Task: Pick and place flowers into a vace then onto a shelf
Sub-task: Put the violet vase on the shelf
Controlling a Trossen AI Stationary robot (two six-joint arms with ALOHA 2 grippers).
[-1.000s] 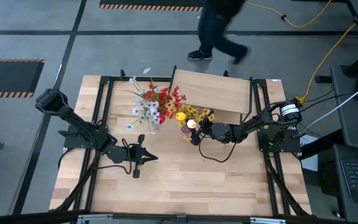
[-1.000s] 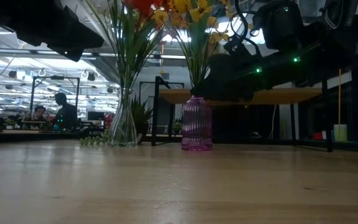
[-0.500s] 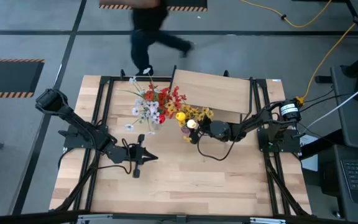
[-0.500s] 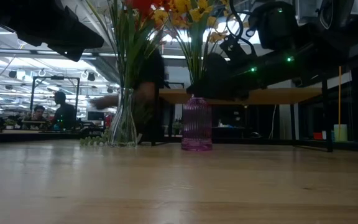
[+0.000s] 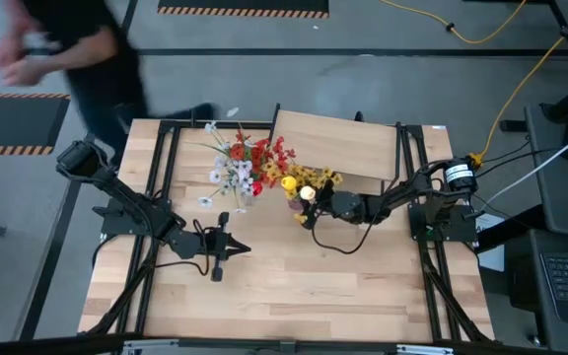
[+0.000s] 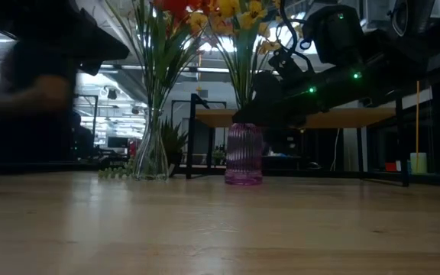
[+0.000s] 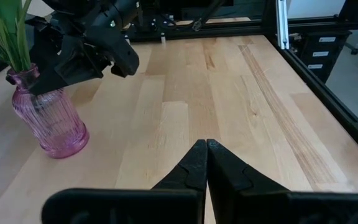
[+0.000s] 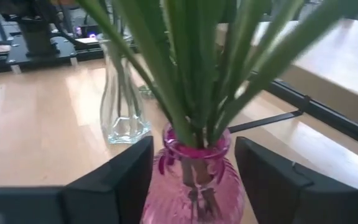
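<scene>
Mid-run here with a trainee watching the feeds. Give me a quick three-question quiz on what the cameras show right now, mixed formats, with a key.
1. True or false: the right gripper has its fingers spread on either side of the pink vase.
2. Multiple choice: the left gripper is A) shut over bare tabletop, B) clamped on the clear vase, C) resting on the shelf.
3. Fill in: the pink vase stands on the ____, not yet on the shelf.

Key
1. True; the neck sits between the fingers.
2. A; the clear vase stands apart, untouched.
3. Tabletop.
</scene>
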